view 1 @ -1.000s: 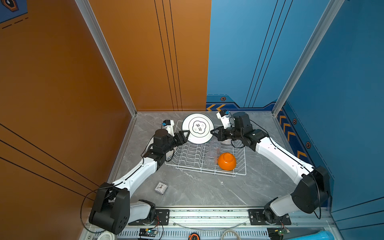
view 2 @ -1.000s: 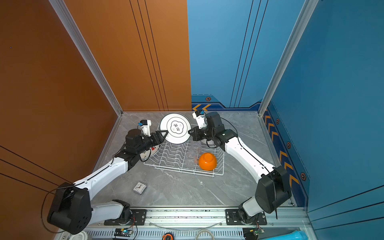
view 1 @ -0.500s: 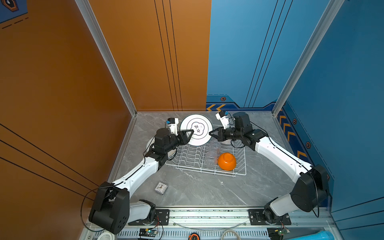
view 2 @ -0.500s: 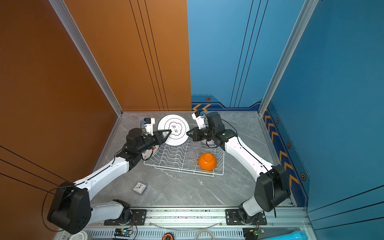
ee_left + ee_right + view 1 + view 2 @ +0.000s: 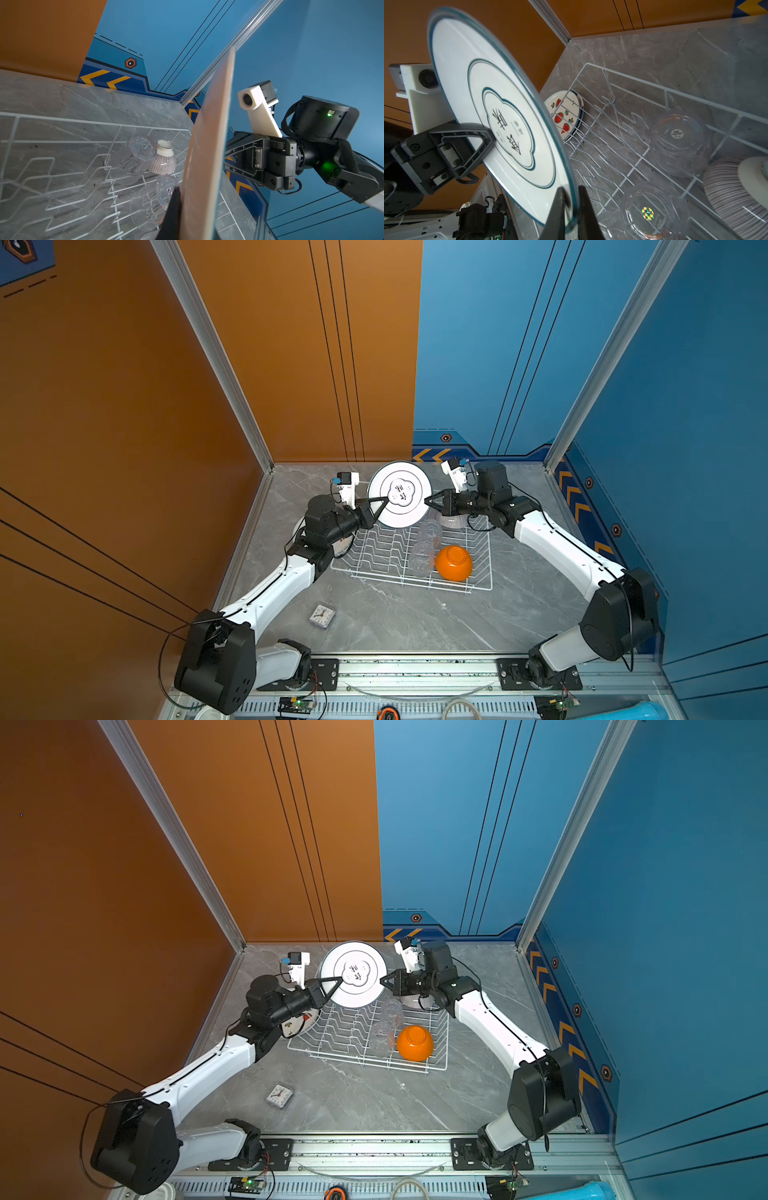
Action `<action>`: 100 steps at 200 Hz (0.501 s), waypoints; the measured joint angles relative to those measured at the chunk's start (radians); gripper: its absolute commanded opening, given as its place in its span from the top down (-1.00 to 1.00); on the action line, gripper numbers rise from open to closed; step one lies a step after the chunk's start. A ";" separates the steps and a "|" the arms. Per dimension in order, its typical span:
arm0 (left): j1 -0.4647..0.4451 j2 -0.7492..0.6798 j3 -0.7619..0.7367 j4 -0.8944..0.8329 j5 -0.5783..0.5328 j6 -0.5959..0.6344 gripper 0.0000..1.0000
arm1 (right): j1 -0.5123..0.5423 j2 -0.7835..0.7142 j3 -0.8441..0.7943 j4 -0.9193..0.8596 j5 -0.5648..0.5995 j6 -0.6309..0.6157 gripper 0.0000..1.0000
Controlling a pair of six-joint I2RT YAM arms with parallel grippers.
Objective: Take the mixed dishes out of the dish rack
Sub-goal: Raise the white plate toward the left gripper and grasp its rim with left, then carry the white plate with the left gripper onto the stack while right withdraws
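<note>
The white plate (image 5: pixel 409 489) hangs upright above the dish rack's (image 5: pixel 374 549) far end, clenched in the left gripper (image 5: pixel 385 500), while the right gripper (image 5: pixel 427 502) straddles its opposite rim, grip unclear.

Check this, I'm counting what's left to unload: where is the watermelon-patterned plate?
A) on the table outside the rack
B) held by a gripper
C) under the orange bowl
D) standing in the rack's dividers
A: the watermelon plate sits on the table, beyond the wire wall of the dish rack, outside it.
</note>
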 measured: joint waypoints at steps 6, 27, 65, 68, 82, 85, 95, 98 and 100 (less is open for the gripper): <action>-0.001 0.000 0.000 0.000 0.000 0.000 1.00 | 0.000 0.000 0.000 0.000 0.001 -0.001 0.59; -0.006 0.000 0.001 -0.007 -0.022 -0.004 1.00 | 0.011 0.002 -0.004 0.001 0.013 -0.011 0.25; -0.005 -0.001 0.002 -0.057 -0.070 -0.004 1.00 | 0.026 0.002 -0.014 0.006 0.017 -0.021 -0.20; -0.004 -0.002 0.002 -0.062 -0.076 -0.004 1.00 | 0.026 0.002 -0.016 0.008 0.017 -0.018 -0.23; 0.008 -0.002 0.002 -0.102 -0.116 -0.003 1.00 | 0.029 0.002 -0.021 0.013 0.005 -0.020 -0.28; 0.011 -0.002 0.002 -0.110 -0.124 -0.003 1.00 | 0.031 0.002 -0.021 0.016 0.001 -0.021 -0.29; 0.025 -0.002 0.001 -0.140 -0.149 -0.003 1.00 | 0.035 0.001 -0.021 0.027 -0.005 -0.021 -0.42; 0.029 -0.002 0.001 -0.148 -0.155 -0.003 1.00 | 0.036 0.001 -0.021 0.029 -0.005 -0.023 -0.45; 0.031 -0.002 0.001 -0.153 -0.159 -0.003 1.00 | 0.037 0.001 -0.021 0.031 -0.006 -0.023 -0.47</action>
